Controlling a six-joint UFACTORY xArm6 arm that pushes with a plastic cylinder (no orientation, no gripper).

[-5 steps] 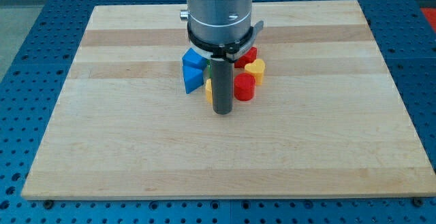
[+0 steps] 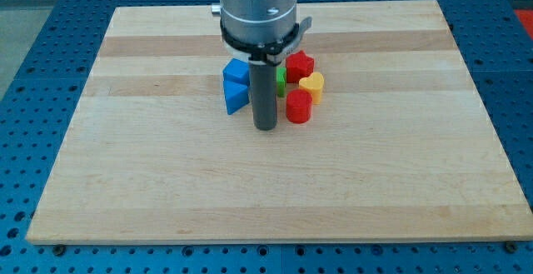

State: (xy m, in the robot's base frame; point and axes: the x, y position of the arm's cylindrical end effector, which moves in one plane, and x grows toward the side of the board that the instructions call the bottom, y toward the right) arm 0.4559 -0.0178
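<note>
Six blocks visible, all bunched near the board's centre, a bit toward the view's top. My tip (image 2: 266,127) sits at the view's bottom edge of the cluster, between the blue triangular block (image 2: 236,97) on the view's left and the red cylinder (image 2: 299,107) on the view's right. Close to both; can't confirm contact with either. No fingers on this rig, just a straight dark rod, holding nothing.

Blue cube (image 2: 236,71) is directly above the triangular one, touching it. Green block (image 2: 281,80) peeks out just right of the rod, mostly hidden, shape unclear. Yellow heart-shaped block (image 2: 312,85) is just above-right of the red cylinder, touching or nearly. Second red block (image 2: 300,63), roughly star-shaped, sits above the yellow one, next to the green.

Silver arm housing (image 2: 256,7) hangs over the cluster's top side and covers whatever is behind it. Wooden board (image 2: 125,174) lies on a blue perforated table (image 2: 33,74).
</note>
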